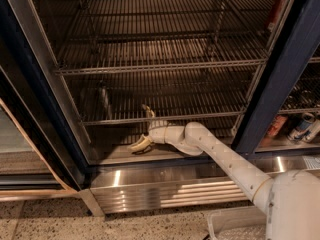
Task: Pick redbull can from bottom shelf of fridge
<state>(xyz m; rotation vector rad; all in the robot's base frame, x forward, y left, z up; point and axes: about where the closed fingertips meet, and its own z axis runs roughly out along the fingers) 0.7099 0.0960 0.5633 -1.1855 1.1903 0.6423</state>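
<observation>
Arm [235, 166]: cream-white tubular links, a row of small dark dots along the long link, bulbous elbow joint [192, 136]. Broad rounded white housing [295, 204] at 4 o'clock. Gripper [139, 127] at 9 o'clock from the elbow: two curved tan fingers [141, 144], spread apart.
</observation>
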